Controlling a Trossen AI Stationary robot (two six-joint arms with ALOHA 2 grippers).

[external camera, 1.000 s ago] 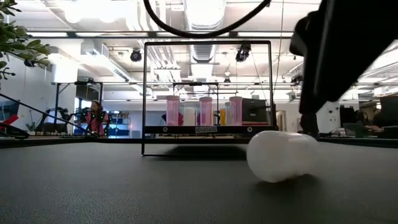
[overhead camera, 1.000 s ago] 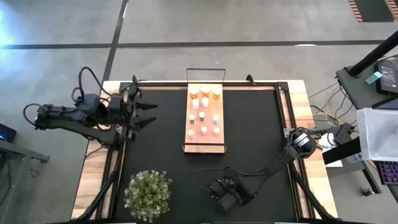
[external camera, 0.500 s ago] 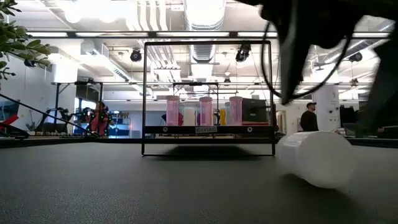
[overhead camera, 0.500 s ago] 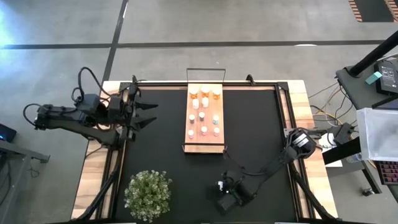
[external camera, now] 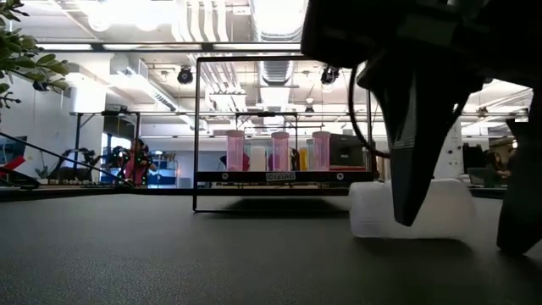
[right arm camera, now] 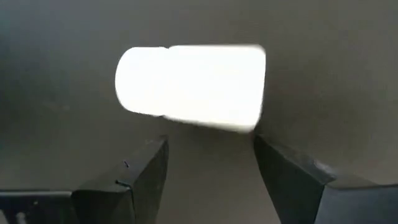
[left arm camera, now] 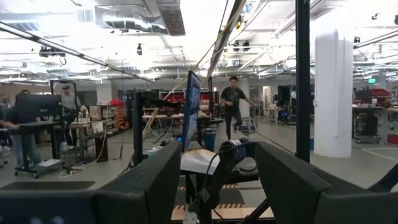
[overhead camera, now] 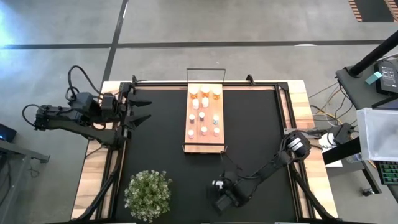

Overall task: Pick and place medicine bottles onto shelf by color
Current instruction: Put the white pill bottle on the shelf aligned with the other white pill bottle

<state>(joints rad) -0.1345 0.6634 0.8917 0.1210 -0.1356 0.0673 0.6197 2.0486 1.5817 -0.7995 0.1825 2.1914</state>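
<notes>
A white medicine bottle (right arm camera: 191, 87) lies on its side on the black mat near the table's front edge; it also shows in the low view (external camera: 440, 207) and the high view (overhead camera: 217, 183). My right gripper (right arm camera: 208, 142) is open, low over the mat, its fingertips just short of the bottle's side; whether a finger touches it, I cannot tell. The shelf (overhead camera: 205, 140) stands at the far middle with several orange, white, pink and bluish bottles (overhead camera: 203, 116) upright on its board. My left gripper (overhead camera: 148, 109) is open and empty at the table's left edge.
A potted green plant (overhead camera: 148, 193) stands at the front left of the mat. The shelf's black frame (external camera: 197, 135) rises above the board. Bare black mat (overhead camera: 255, 124) lies between the shelf and the right edge. People show in the room behind.
My right gripper has dropped toward the mat, behind the white bottle. The bottle has rolled and turned about on the mat and now lies sideways to the low camera. My left gripper has drawn back slightly toward the left edge.
</notes>
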